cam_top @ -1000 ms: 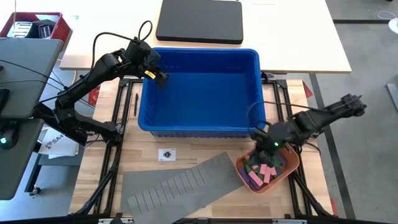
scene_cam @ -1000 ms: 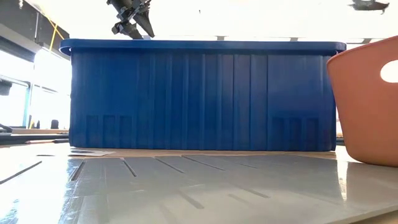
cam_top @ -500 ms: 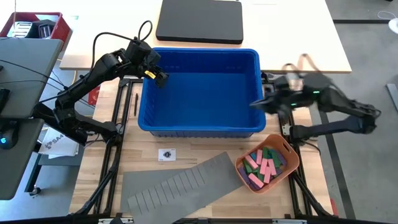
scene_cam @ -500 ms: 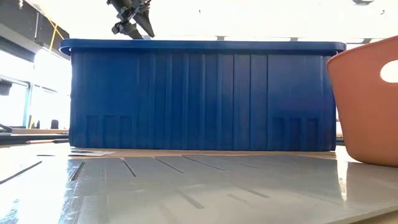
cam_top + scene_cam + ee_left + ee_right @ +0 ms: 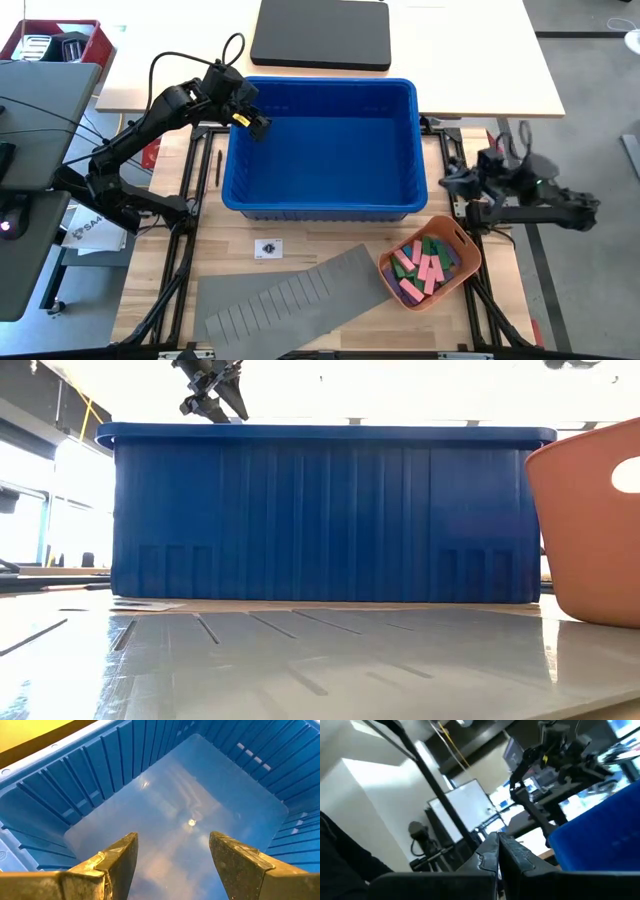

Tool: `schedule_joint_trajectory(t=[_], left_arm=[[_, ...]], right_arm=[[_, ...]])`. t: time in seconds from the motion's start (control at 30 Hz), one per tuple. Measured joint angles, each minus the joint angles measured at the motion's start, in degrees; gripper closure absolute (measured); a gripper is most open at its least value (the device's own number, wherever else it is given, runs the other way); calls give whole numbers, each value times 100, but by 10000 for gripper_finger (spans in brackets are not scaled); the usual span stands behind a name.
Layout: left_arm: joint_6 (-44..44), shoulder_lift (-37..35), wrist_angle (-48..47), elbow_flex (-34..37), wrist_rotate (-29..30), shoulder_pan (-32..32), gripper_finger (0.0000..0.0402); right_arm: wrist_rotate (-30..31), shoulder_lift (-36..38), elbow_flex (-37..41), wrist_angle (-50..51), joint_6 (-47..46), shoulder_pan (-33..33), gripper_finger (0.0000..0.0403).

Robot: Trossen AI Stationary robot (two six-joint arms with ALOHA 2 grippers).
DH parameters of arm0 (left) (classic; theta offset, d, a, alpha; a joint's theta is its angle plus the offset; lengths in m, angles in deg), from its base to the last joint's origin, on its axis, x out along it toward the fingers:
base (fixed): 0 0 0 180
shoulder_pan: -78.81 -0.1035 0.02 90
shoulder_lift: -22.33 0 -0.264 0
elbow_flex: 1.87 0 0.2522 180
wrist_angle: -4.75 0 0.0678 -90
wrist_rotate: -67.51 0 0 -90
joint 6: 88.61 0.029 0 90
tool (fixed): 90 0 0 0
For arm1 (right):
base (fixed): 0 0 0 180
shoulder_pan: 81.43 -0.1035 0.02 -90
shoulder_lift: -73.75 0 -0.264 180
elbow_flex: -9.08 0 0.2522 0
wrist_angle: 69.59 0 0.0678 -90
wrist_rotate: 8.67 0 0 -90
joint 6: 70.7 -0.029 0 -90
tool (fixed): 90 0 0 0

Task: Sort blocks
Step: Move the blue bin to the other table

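Right gripper swung up from orange tray, past blue bin, to table's right edge — fingers pressed together, nothing visibly pinched. Blocks remained in tray; bin empty. Left gripper spread over bin corner — idle. Grab likely missed.

Right claw moved: a second ago it was down over the orange-red plastic tray of coloured blocks, fingers apart. Half a second ago it was swinging up by the blue plastic bin's right wall. It's now off the bin's right side, above the worktop beside the tray, fingers pressed together (nothing visible between them in the right wrist view). The blocks in the tray are now uncovered from above.
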Motion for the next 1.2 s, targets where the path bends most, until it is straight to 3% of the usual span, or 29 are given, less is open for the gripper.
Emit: schedule_joint_trajectory(t=[0.2, 0.43, 0.67, 1.07, 1.2], left_arm=[[0, 0, 0, 1, 0, 0, 164], [0, 0, -2, 0, 0, 0, 164], [0, 0, 7, 1, -1, -2, 164], [0, 0, 4, 1, -1, 0, 164], [0, -1, 3, 1, -1, 0, 164]], right_arm=[[50, 947, 1540, -1093, -68, -152, 402], [51, 1717, 2501, -1105, -22, -154, 403], [-194, 1714, 2816, -260, 317, -154, 403], [190, 1697, 2818, 1301, 1448, -150, 403], [465, 1667, 2811, 1348, 1213, -165, 403]])
